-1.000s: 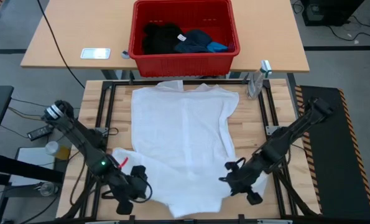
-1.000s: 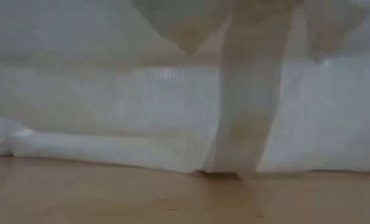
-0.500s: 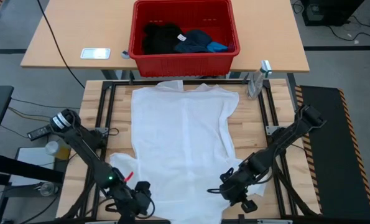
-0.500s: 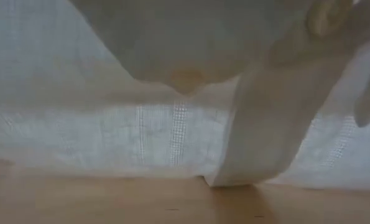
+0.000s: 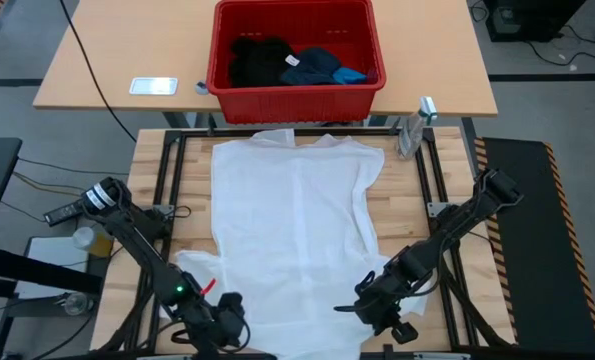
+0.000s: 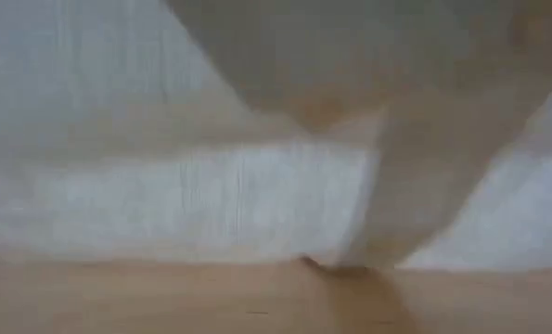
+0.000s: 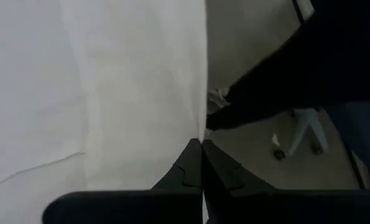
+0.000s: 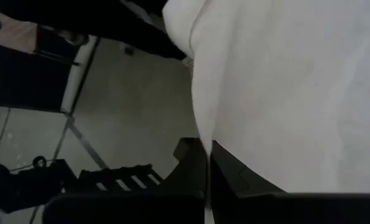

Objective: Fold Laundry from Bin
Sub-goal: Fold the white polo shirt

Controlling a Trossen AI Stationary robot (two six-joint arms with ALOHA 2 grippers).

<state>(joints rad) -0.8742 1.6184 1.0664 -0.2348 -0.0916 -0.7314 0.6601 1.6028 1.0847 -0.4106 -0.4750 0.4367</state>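
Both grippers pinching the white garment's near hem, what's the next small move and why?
Probably open both grippers and let go of the hem. The left gripper and right gripper are each shut on a near corner of the white garment, which already lies spread flat on the table.

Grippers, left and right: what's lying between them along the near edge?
In the high view, only the large white garment spans the gap from left gripper to right gripper; each is shut on its hem.

Both arms reach low toward the near edge; left hand (image 5: 223, 322) and right hand (image 5: 377, 310) seem pinched closed.
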